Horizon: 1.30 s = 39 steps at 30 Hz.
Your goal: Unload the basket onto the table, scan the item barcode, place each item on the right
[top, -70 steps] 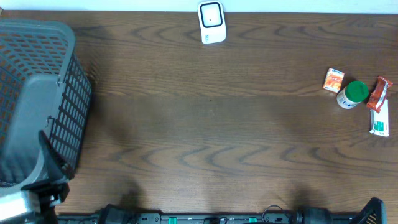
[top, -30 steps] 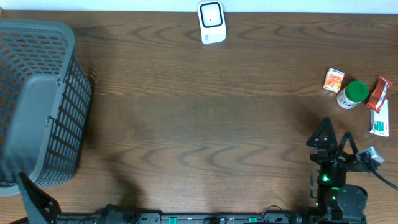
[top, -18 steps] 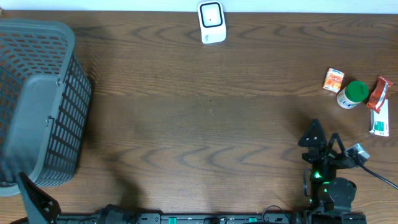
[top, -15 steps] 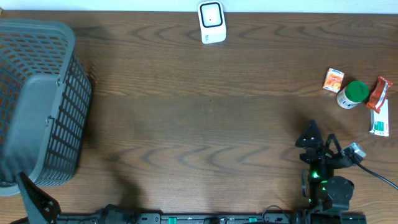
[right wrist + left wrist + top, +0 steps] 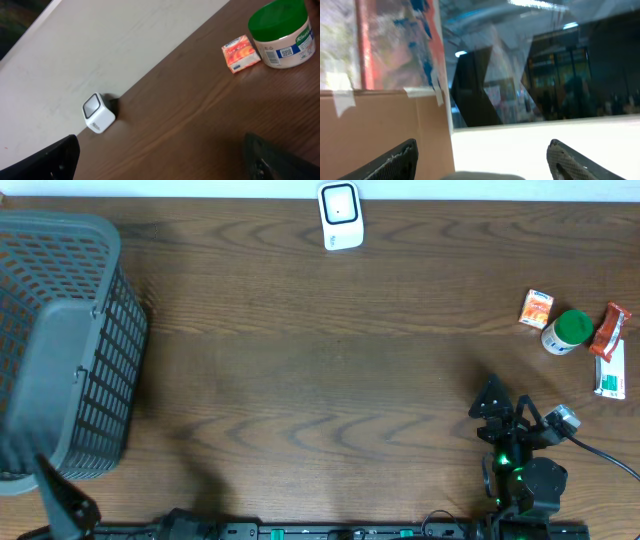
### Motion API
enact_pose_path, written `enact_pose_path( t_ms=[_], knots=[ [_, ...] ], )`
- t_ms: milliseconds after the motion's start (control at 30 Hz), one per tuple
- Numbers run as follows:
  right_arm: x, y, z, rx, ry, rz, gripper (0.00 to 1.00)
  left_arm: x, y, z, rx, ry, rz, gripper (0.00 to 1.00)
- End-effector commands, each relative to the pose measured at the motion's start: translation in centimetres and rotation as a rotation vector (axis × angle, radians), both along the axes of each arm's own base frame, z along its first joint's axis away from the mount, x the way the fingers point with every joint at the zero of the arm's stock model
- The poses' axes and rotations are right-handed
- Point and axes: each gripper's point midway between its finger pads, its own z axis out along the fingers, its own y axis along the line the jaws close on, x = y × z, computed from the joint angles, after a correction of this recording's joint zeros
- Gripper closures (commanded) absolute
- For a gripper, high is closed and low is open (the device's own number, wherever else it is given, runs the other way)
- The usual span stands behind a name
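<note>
We see the dark wooden bench [image 5: 320,370] filling the overhead view. A grey mesh basket [image 5: 62,345] takes up its left end, tilted so that its slatted side faces the middle of the bench.

The right tool [image 5: 507,406] hovers over the near right part of the bench. Its jaws stand wide apart with nothing between them, and it is well apart from every item. The left tool [image 5: 482,161] is at the near left corner, just beside the basket. Its wrist camera looks out past the bench at a cardboard panel and dark glass. Its fingers [image 5: 395,159] are spread wide and hold nothing.

A white scanner [image 5: 340,217] with a dark square window stands at the far edge of the bench, near the middle. The right wrist camera shows it against a pale wall.

The items lie together at the right end, none of them in either tool. A jar with a green lid [image 5: 568,331] stands upright, and we can see a barcode on its label. A white and green box [image 5: 610,370] lies flat on its near right side. A red packet [image 5: 611,326] is just beside the jar on the right, and a small orange carton [image 5: 536,308] is just to its left.
</note>
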Motion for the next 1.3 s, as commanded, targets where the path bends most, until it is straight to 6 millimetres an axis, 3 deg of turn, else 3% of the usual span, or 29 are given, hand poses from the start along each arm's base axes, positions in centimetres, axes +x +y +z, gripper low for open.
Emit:
enact_pose_path(
  t_ms=[0,133,200,333,400,533,633,867,1033,1267],
  knots=[
    [0.0,-0.1,-0.3,-0.015,0.011,-0.001,0.01,1.8,-0.4,-2.0,0.011,0.063,0.005,0.17],
    [0.0,-0.1,-0.3,-0.015,0.011,-0.002,0.01,4.0,-1.6,-5.0,0.058,0.171,-0.02,0.17],
    [0.0,-0.1,-0.3,-0.015,0.011,-0.001,0.01,5.5,-3.6,-7.8,0.131,0.281,-0.109,0.17],
    [0.0,-0.1,-0.3,-0.015,0.011,-0.001,0.01,6.2,-4.1,-11.4,0.172,0.429,-0.125,0.17],
    [0.0,-0.1,-0.3,-0.015,0.011,-0.001,0.01,6.4,-5.9,-13.5,0.222,0.504,-0.228,0.17],
    [0.0,-0.1,-0.3,-0.015,0.011,-0.002,0.01,6.3,-8.4,-15.6,0.268,0.567,-0.371,0.17],
    [0.0,-0.1,-0.3,-0.015,0.011,-0.001,0.01,7.5,-9.5,-16.9,0.279,0.576,-0.415,0.17],
    [0.0,-0.1,-0.3,-0.015,0.011,-0.002,0.01,12.2,-11.0,-22.7,0.222,0.617,-0.43,0.17],
    [0.0,-0.1,-0.3,-0.015,0.011,-0.002,0.01,15.4,-11.7,-26.4,0.11,0.556,-0.444,0.17],
    [0.0,-0.1,-0.3,-0.015,0.011,-0.002,0.01,17.1,-9.5,-29.8,-0.032,0.555,-0.361,0.17]
  ],
)
